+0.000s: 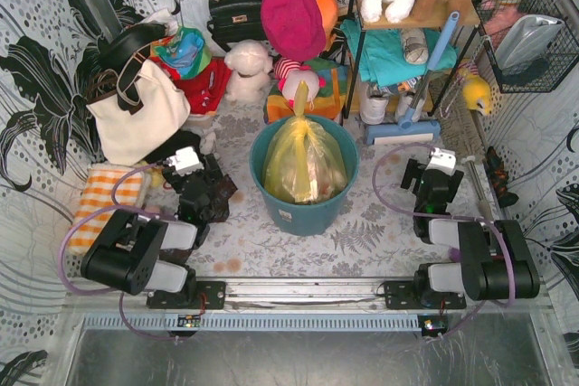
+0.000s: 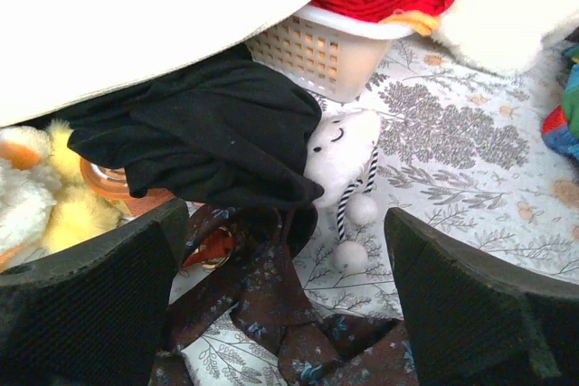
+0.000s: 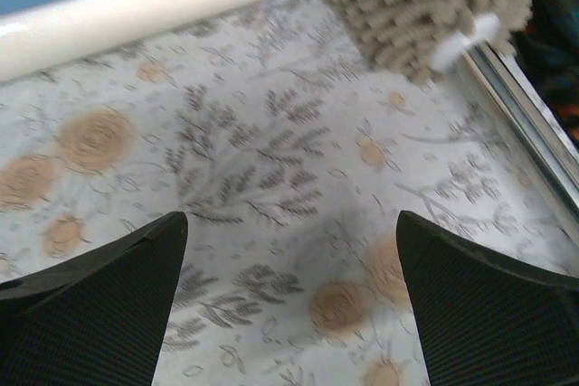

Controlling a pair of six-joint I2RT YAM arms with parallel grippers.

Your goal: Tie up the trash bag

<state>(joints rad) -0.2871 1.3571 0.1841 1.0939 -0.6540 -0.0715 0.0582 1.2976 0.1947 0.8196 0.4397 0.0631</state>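
On my desk [image 1: 380,223] a teal bin [image 1: 303,210] holds the yellow trash bag [image 1: 303,164], its neck gathered upright into what looks like a knot, so tying seems finished. My left gripper [image 2: 280,305] and right gripper [image 3: 289,300] sit released, flanking the bin, well apart from it.

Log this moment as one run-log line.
left gripper: open, over dark cloth, holding nothing | right gripper: open, over bare table, holding nothing | yellow trash bag: in teal bin, top gathered upright | contact: none
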